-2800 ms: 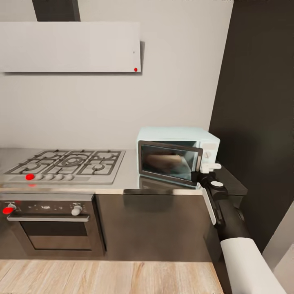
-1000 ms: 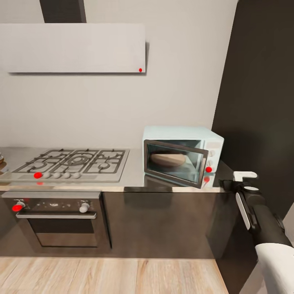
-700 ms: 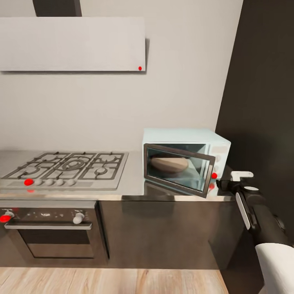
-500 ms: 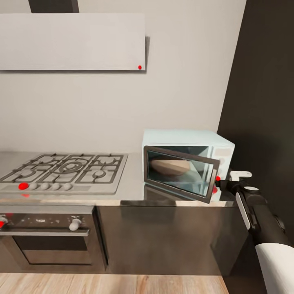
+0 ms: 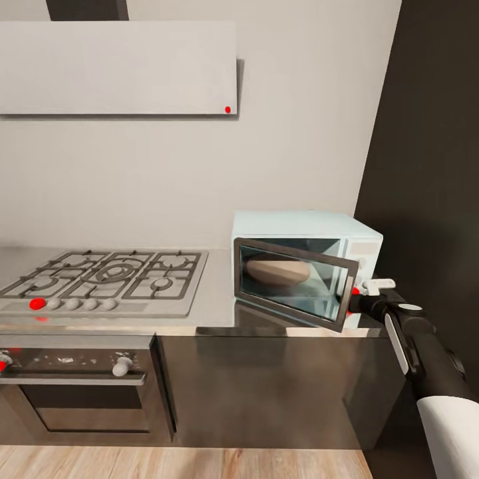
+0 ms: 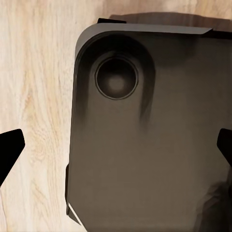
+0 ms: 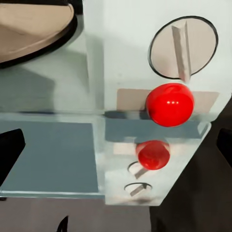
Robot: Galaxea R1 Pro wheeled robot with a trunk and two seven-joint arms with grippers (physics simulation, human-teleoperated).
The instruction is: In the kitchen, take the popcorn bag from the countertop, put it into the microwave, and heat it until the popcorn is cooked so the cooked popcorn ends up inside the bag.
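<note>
The right gripper (image 5: 370, 293) is hovering at about 4 o'clock in the head view, just beside the front right corner of the microwave (image 5: 313, 229). In the right wrist view its two dark fingertips (image 7: 9, 150) are sitting at opposite edges of the picture, so the claw is spread wide and is holding nothing. The left gripper (image 6: 116, 150) is likewise spread and empty, and is pointing down at a dark part of the robot's own base (image 6: 154, 159) over the wood floor (image 6: 34, 96).

The microwave is standing on the steel countertop (image 5: 213, 313) at about 3 o'clock from the picture centre. Its door (image 5: 293, 283) is hanging partly open, swung out toward the robot. A tan shape is lying behind the glass; it is the turntable, not the popcorn bag. In the right wrist view the red button (image 7: 170, 104) is facing the claw directly, below a white knob (image 7: 182, 47).

Judgement: the step in hand is opening the microwave door. The door should be swung further open first, with a fingertip on its free edge. The claw should then be sent to fetch the popcorn bag, slowly, and kept off the knob.

Farther off, the gas hob (image 5: 106, 276) is lying at 9 o'clock, and the white hood (image 5: 120, 66) is hanging at 11 o'clock.
</note>
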